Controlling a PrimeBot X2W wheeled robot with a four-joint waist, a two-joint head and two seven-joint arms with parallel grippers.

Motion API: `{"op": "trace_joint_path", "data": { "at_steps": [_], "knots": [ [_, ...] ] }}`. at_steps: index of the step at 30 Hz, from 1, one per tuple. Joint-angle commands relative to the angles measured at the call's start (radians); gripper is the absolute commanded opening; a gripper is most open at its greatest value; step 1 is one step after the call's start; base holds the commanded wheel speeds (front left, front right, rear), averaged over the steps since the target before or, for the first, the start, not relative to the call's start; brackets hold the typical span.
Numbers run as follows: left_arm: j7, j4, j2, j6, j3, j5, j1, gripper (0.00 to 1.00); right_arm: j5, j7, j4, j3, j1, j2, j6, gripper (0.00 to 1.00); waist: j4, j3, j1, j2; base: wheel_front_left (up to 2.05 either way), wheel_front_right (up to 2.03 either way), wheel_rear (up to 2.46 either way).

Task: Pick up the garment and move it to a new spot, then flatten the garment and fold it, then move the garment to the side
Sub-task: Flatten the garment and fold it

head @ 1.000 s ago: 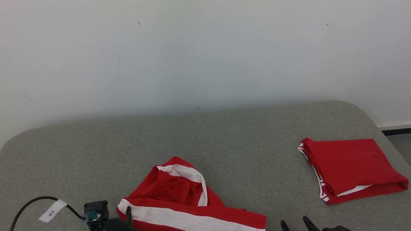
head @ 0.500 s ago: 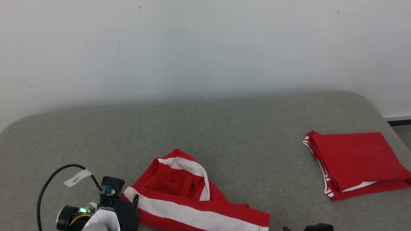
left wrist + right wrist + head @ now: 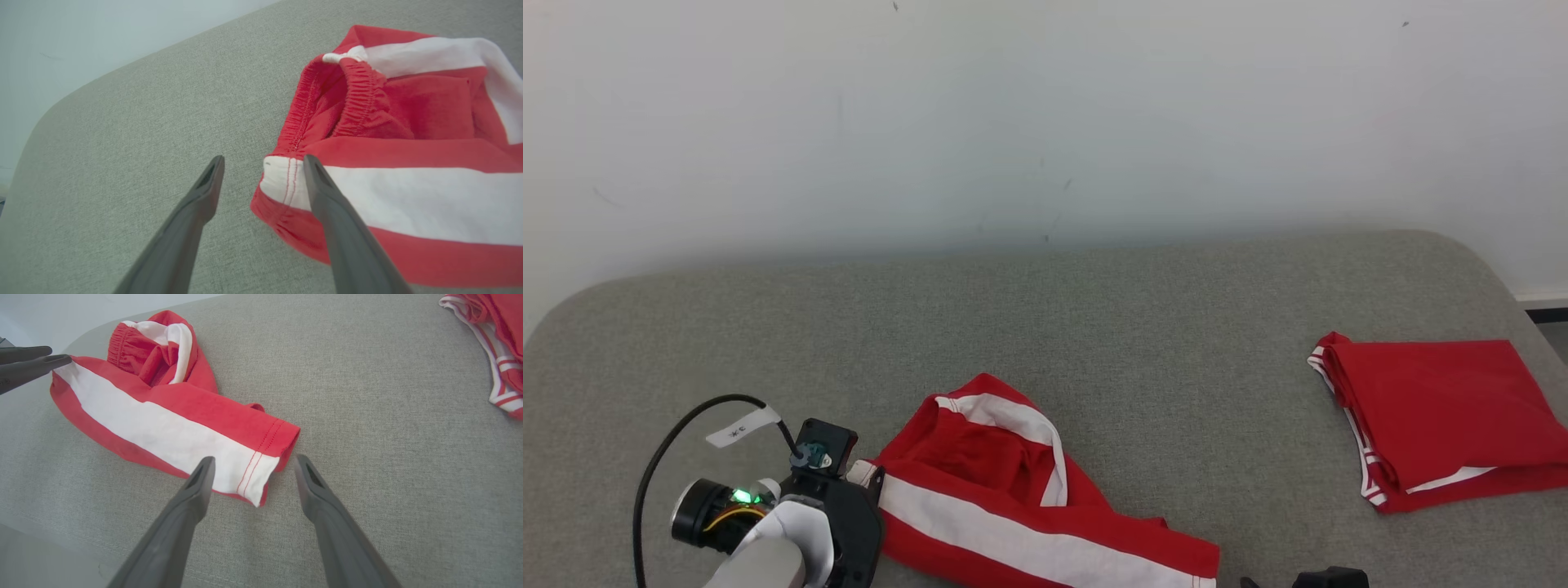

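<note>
Lying crumpled on grey surface [image 3: 1135,343], red garment [image 3: 980,465], folded garment [image 3: 1445,416] apart

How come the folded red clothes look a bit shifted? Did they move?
No. The folded garment lies just as far right of the crumpled shorts as before; everything slid together, so the camera moved.
</note>
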Motion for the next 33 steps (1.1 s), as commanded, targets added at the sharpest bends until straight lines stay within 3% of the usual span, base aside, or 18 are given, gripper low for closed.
{"op": "trace_joint_path", "data": {
  "at_steps": [1,10,11,12,14,15,33],
  "knots": [
    [0.008,-0.011,0.009,0.003,-0.003,0.007,-0.009,1.00,-0.003,-0.001,-0.003,-0.002,0.003,0.000,-0.003,1.00,0.004,-0.001,-0.0001,0.0000,0.00,0.00,0.00],
    [0.074,-0.047,0.027,-0.038,-0.030,-0.006,-0.002,1.00,-0.001,-0.002,0.001,0.005,0.003,0.000,-0.003,1.00,0.006,0.000,-0.0001,0.0000,0.00,0.00,0.00],
    [0.076,-0.049,0.029,-0.039,-0.032,-0.005,-0.003,0.95,-0.001,-0.002,0.001,0.006,0.003,0.000,-0.003,1.00,0.005,0.000,-0.0001,0.0000,0.00,0.00,0.00],
    [0.077,-0.050,0.029,-0.037,-0.033,-0.005,-0.005,0.85,-0.001,-0.001,0.001,0.007,0.002,0.000,-0.003,1.00,0.003,0.001,-0.0001,0.0000,0.00,0.00,0.00],
    [0.081,-0.050,0.029,-0.033,-0.035,-0.005,-0.009,0.40,-0.002,0.003,0.002,0.010,-0.002,0.000,-0.003,1.00,0.001,0.003,-0.0001,0.0000,0.00,0.00,0.00],
    [0.079,-0.052,0.029,-0.032,-0.036,-0.005,-0.011,0.00,-0.003,0.007,0.002,0.012,-0.002,0.000,-0.003,1.00,0.000,0.005,-0.0001,0.0000,0.00,0.00,0.00],
    [0.041,-0.066,-0.046,0.025,-0.050,-0.013,0.016,0.00,0.008,0.020,0.072,-0.017,-0.012,0.000,-0.003,1.00,0.065,0.012,-0.0001,0.0000,0.00,0.00,0.00]
  ]
}}
